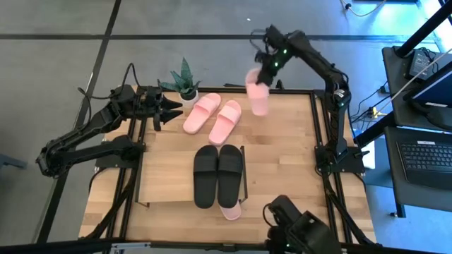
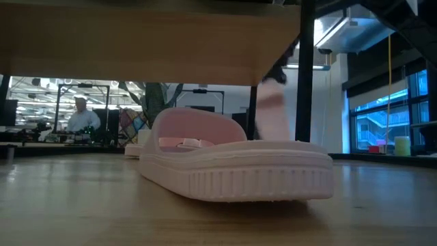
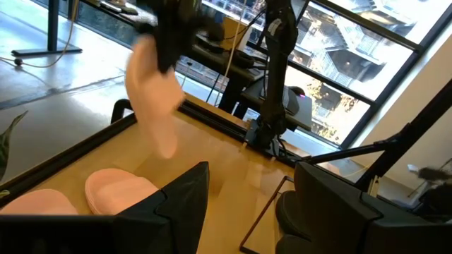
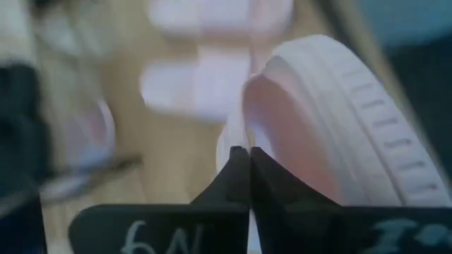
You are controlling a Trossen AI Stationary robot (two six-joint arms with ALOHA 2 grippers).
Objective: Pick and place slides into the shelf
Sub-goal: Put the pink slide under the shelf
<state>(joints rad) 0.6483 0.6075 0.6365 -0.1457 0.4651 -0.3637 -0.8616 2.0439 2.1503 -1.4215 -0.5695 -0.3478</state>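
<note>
One pale pink slide (image 1: 257, 92) hangs clear of the tabletop (image 1: 282, 152) at its far right corner, toe end down, held by its upper end in the right gripper (image 1: 266, 70). In the right wrist view that gripper's fingers (image 4: 244, 173) are pressed together on the slide's edge, with the ribbed sole rim curving away beside them. The left wrist view shows the same slide (image 3: 155, 99) suspended above the far tabletop edge.

A pink pair (image 1: 212, 116) lies side by side on the tabletop near the far edge, left of the lifted slide. A black pair (image 1: 218, 173) sits on the light-wood top board of the shelf (image 1: 162, 180), soles down, the two touching. A further pink slide (image 1: 230, 210) shows only its tip from under the near end of the black pair; in the low view it (image 2: 235, 164) lies on the tabletop beneath the shelf board, apparently alone there, though the view is narrow.

The left gripper (image 1: 168, 109) is held high over the far left of the tabletop, fingers parted and holding nothing, just left of the pink pair. A small potted plant (image 1: 185, 81) stands beyond it at the far edge.

A person (image 2: 83, 116) is seated in the room behind the tabletop.
</note>
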